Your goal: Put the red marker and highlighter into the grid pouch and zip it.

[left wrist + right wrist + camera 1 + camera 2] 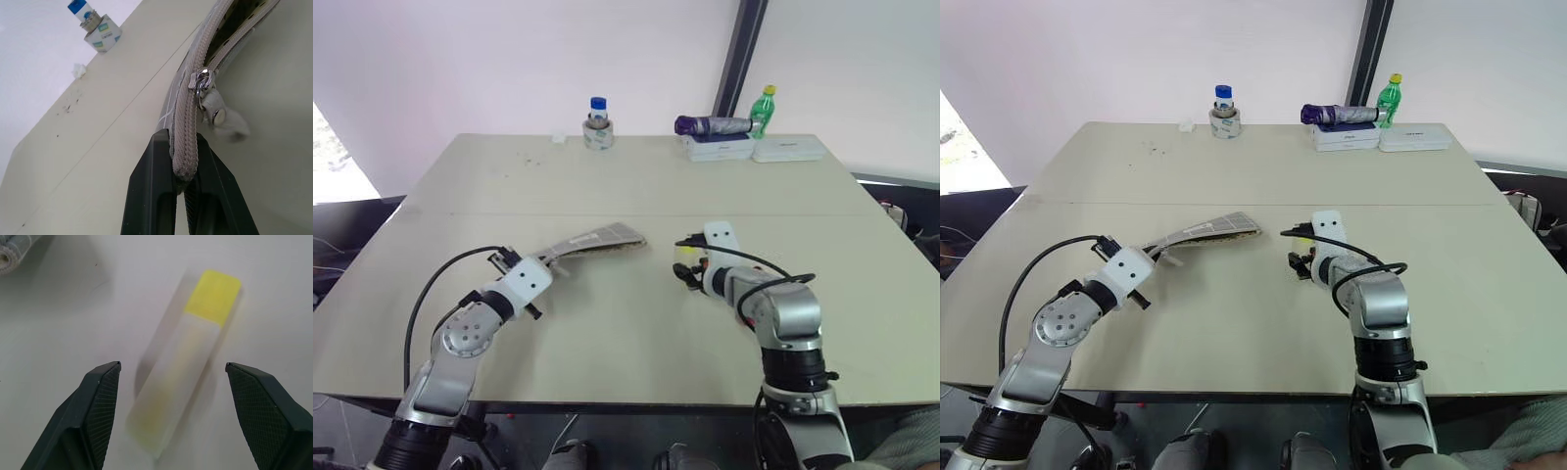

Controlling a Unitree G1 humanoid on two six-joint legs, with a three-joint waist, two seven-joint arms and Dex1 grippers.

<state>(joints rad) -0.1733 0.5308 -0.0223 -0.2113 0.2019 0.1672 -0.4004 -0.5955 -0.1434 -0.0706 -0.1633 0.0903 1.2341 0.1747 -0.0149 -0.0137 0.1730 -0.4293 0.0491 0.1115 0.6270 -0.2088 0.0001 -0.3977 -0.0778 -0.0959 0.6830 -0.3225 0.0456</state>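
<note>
While its two black, cross-hatched fingers stand wide apart with nothing between them, the right gripper [168,377] hovers over one stubby, pale translucent highlighter with a bright yellow cap [188,352], which lies flat on the smooth beige table [636,186] just past the fingertips, in line with the gap and touching neither finger.

Across from it, the left gripper [183,178] is closed tight on the end of one flat grey fabric pouch with white grid lines [592,240], pinching the ribbed woven zipper edge between its two smooth black fingers. Just beyond those fingers sit one shiny metal zipper slider [201,83] and a pale pull tab; past the slider the pouch mouth gapes open. The pouch stretches away from this gripper towards the right gripper, its far end in the air above the table, near the highlighter but apart from it.

Well beyond both grippers, at the far edge, stand one blue-capped jar on a tape roll [598,125], one green bottle [763,110], one folded purple umbrella [710,125] and two flat white boxes [754,149].
</note>
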